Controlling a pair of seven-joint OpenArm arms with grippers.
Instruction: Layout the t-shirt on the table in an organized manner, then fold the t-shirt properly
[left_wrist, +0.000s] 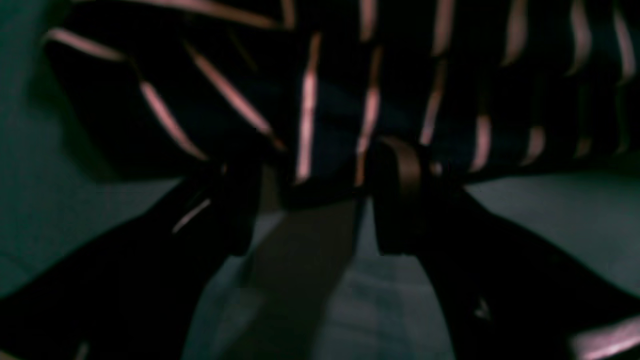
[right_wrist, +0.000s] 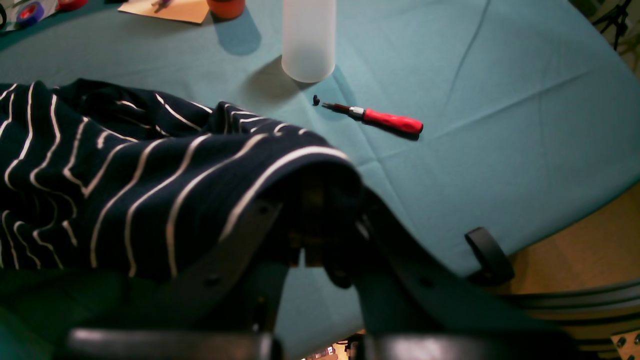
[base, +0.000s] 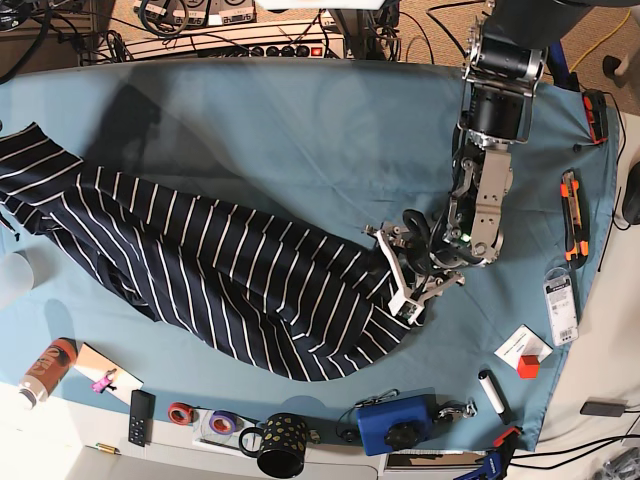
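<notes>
While the left end effector gapes half open at the t-shirt's three-o'clock edge on the tabletop — the right end effector pinches t-shirt cloth.

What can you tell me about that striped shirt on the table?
The t-shirt is dark navy cloth with thin white stripes. It lies stretched and rumpled, not flat, running diagonally across the teal table. One end is lifted, pinched in the shut right gripper. At the other end the left gripper stands open at its edge.
</notes>
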